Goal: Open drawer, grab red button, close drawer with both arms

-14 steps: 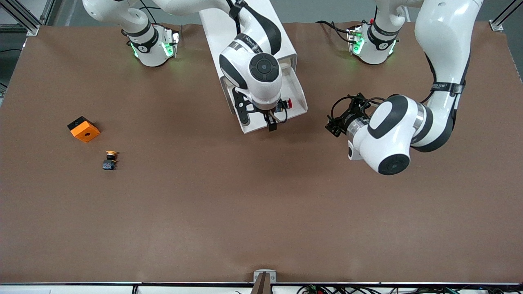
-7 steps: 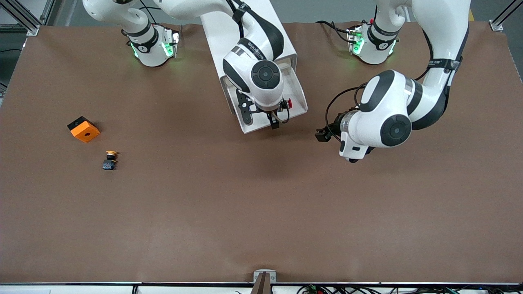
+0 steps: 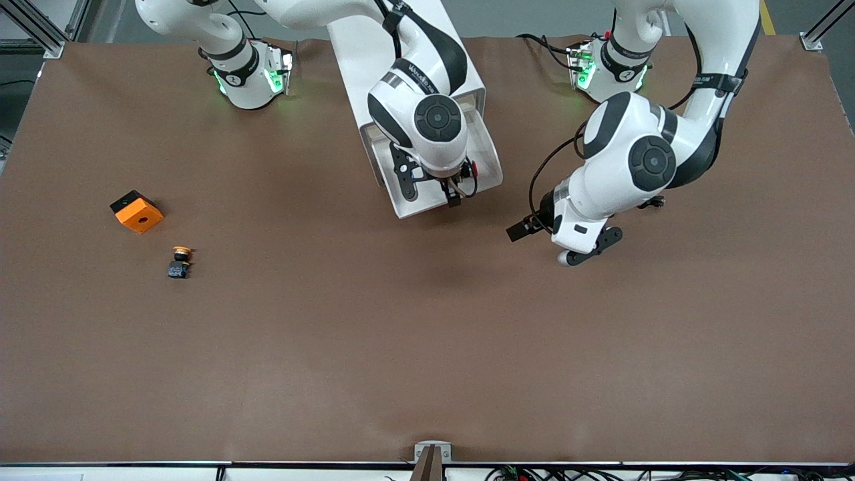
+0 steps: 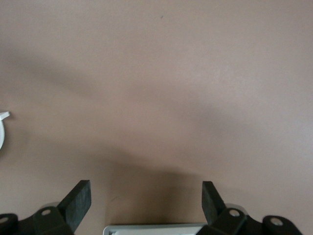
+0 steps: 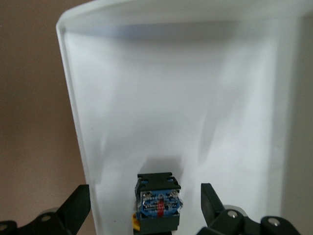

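Observation:
The white drawer (image 3: 492,157) stands pulled out of the white cabinet (image 3: 374,47). The button lies in it, its red cap (image 3: 473,167) showing beside the right arm's hand. My right gripper (image 3: 455,196) hangs over the drawer's front end, open. In the right wrist view the button's black-and-blue body (image 5: 157,203) lies on the drawer floor (image 5: 171,107) between the open fingers of the right gripper (image 5: 145,205), untouched. My left gripper (image 3: 520,231) is open and empty over bare table beside the drawer, toward the left arm's end; it also shows in the left wrist view (image 4: 146,200).
An orange box with a hole (image 3: 137,211) and a yellow-capped button (image 3: 180,262) lie on the brown table toward the right arm's end. A white corner (image 4: 3,131) shows at the edge of the left wrist view.
The left arm has swung its hand round and down toward the table beside the drawer. The right gripper has shifted slightly over the drawer toward the button.

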`<move>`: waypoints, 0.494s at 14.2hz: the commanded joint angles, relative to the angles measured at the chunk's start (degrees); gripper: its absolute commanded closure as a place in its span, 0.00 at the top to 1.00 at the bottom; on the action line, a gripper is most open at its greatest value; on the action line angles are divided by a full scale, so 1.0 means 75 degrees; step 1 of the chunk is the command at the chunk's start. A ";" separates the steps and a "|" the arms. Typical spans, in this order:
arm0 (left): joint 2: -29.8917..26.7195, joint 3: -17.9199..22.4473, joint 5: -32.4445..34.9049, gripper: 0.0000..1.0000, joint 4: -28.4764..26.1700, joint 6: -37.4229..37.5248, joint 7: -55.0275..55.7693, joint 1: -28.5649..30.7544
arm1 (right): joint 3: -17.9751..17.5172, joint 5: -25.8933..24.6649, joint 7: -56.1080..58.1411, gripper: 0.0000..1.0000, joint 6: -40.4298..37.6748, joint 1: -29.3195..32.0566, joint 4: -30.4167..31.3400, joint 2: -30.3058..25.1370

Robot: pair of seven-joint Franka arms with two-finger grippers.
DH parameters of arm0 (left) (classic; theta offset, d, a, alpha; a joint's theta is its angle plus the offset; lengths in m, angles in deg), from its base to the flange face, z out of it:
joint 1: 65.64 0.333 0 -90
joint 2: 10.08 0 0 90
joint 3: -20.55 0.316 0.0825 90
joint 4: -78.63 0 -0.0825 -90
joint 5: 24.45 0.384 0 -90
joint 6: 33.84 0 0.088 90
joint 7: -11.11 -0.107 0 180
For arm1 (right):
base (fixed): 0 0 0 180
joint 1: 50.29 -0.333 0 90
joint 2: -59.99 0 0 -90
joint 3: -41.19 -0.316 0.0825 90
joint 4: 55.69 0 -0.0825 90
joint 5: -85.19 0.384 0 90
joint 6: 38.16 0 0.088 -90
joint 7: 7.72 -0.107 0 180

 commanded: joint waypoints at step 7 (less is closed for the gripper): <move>0.0074 -0.0208 0.1193 1.00 -0.0567 -0.0567 -0.0001 -0.0265 | 0.0020 0.0169 -0.0156 0.81 -0.0071 -0.0200 -0.0211 0.0290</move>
